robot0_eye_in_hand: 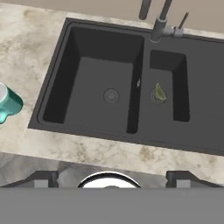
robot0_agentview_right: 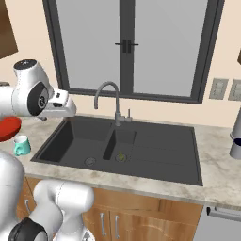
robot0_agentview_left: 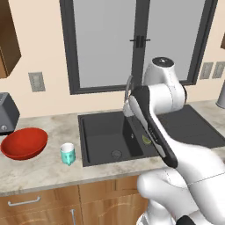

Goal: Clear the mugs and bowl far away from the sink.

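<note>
nothing cleared yet imo: teal mug and red bowl sit left of the sink, tool spread and empty

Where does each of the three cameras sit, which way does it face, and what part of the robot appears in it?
Left base view: behind the arm's left, looking forward and down at the sink, red bowl and teal mug; the white arm rises lower right.
Right base view: behind the arm's right, facing the same sink and tap; the arm rises lower left.
Hand view: on the hand, looking down into the sink; the open claw shows at the bottom.
All three share the sink and the teal mug.
</note>
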